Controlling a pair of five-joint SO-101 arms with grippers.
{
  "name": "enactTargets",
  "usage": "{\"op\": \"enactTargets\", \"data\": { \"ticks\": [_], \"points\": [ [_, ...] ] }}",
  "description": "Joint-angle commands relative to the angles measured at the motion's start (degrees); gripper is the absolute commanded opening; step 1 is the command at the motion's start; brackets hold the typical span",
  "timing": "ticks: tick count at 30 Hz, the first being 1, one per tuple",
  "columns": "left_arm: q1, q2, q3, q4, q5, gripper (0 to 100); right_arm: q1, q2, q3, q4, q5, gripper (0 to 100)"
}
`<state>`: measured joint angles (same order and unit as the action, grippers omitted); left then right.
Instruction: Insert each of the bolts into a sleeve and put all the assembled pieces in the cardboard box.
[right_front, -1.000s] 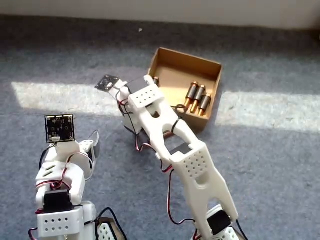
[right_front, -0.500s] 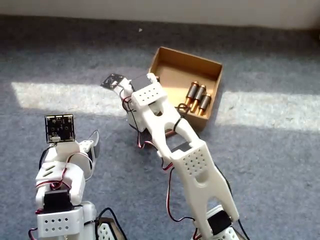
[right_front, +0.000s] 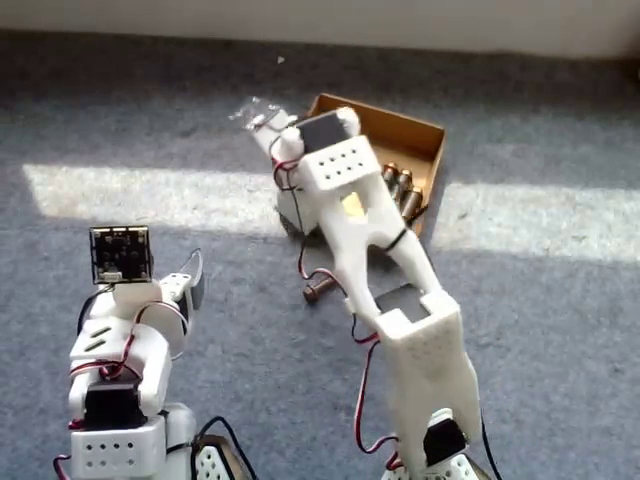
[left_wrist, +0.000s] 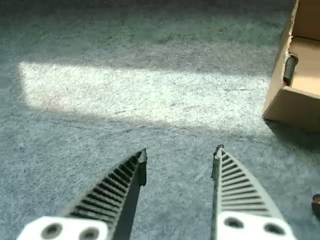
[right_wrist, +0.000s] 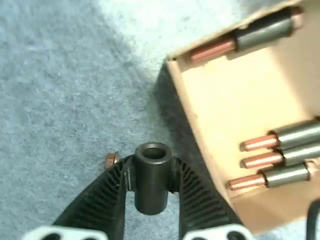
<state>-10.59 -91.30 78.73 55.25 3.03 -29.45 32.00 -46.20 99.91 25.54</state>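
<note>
The right gripper (right_wrist: 151, 164) is clamping a dark sleeve (right_wrist: 152, 186) between its ribbed fingers, with the jaws closed only as far as the sleeve's width. The sleeve is standing upright with its open bore facing the camera, and it is hanging over the carpet (right_wrist: 55, 75) just outside the box (right_wrist: 186, 95). A copper bolt (right_wrist: 111, 160) is lying on the carpet and peeking out just beside one finger, which is hiding most of it. Inside the box, four assembled pieces (right_wrist: 280, 152) are lying flat, three side by side near one wall and one apart along another wall. A black cable (right_wrist: 311, 220) is curling past the box's outer corner. In the high view the right arm (right_front: 350, 190) is stretching across the box's near side, covering part of its floor and some of the pieces. Its red wires are trailing down toward a bolt on the carpet. The left gripper (left_wrist: 180, 160) is hovering low over the carpet with its jaws spread wide and nothing between them. It is pointing toward a bright sun patch (left_wrist: 140, 90), and the box is well off to one side.
</note>
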Motion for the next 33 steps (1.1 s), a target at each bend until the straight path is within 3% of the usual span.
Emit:
{"op": "enactTargets", "data": {
  "ticks": [1, 8, 16, 23, 33],
  "points": [
    [7.9, 0.2, -5.8, 2.1, -3.3, 22, 4.4, -15.1, 2.9, 1.1, -2.6, 0.6],
    [15.9, 4.4, -15.1, 9.2, -5.5, 23, 10.0, -38.4, 24.6, 0.0, -3.0, 0.6],
    [25.9, 33.8, -29.1, 12.4, -5.7, 24, 18.8, -66.9, 60.4, -14.5, -3.0, 0.6],
    [34.1, 57.5, -38.0, 12.0, -5.4, 27, 26.0, -82.4, 86.5, -26.8, -3.0, 0.6],
    [35.1, 83.7, -48.7, 5.2, 6.9, 27, 29.7, -88.7, 98.2, -32.5, -3.0, 0.6]
  ]
}}
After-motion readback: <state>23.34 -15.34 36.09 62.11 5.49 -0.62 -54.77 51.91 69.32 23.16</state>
